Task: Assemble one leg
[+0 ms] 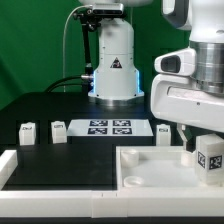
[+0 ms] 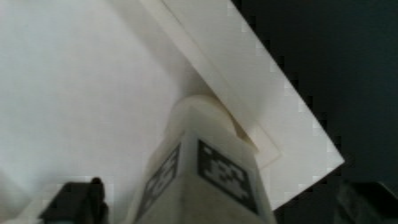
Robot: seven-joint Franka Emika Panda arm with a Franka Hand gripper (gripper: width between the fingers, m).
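White plastic parts lie on a black table (image 1: 40, 105). The gripper (image 1: 196, 146) hangs at the exterior view's right, over the large flat white panel (image 1: 150, 165) at the table's front edge. Its fingers stand wide apart and grip nothing. One leg (image 1: 210, 158) stands upright at the panel's front right corner, just below the fingers; whether they touch it cannot be told. The wrist view confirms this: the leg (image 2: 210, 165) rises from the panel (image 2: 89, 90) near its corner, tag faces showing — one dark finger (image 2: 75, 203) sits beside it, apart from it.

Three further legs stand on the table behind the panel:
- two near the left edge (image 1: 28, 132) (image 1: 59, 130), side by side
- one (image 1: 163, 133) near the gripper

The marker board (image 1: 108, 127) lies flat between these — mid-table, ahead of the robot base (image 1: 113, 65). A white rail (image 1: 55, 172) runs along the front left edge.
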